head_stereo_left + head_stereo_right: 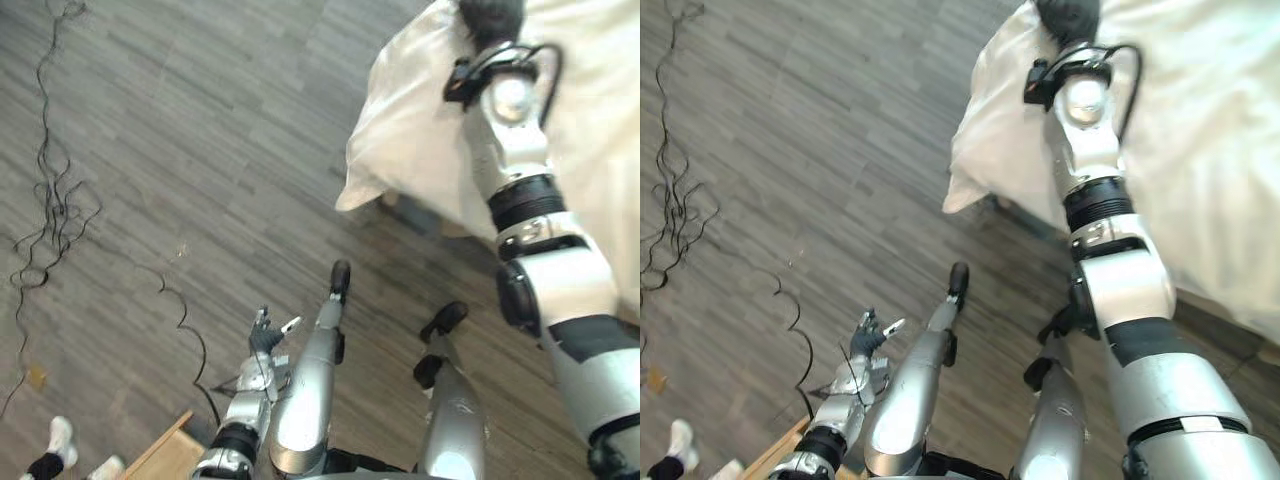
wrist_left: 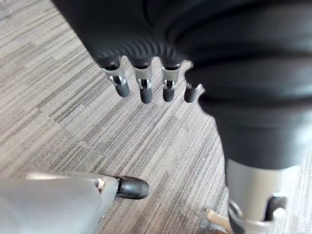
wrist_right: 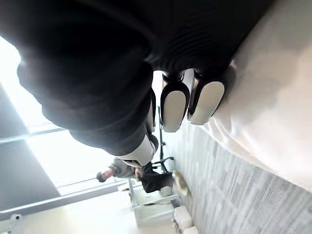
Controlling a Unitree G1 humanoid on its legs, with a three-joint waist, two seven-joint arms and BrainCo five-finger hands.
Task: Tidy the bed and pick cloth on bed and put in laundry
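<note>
A bed with a white duvet [image 1: 420, 130] takes up the far right, and one corner of the duvet [image 1: 965, 190] hangs over the grey wood floor. My right arm reaches up over the bed. The dark cover of my right hand [image 1: 490, 15] lies on top of the duvet near that corner, and the white cloth [image 3: 273, 97] shows close beside my right hand [image 3: 122, 73] in its wrist view. My left hand [image 1: 265, 338] hangs low at my left side above the floor, open and holding nothing, its fingers [image 2: 144, 90] straight.
Grey plank floor [image 1: 200, 150] spreads out to the left of the bed. A light wooden edge [image 1: 170, 455] sits at the lower left, with a person's white shoes [image 1: 60, 440] beside it. A seated person [image 3: 131, 170] shows far across the room.
</note>
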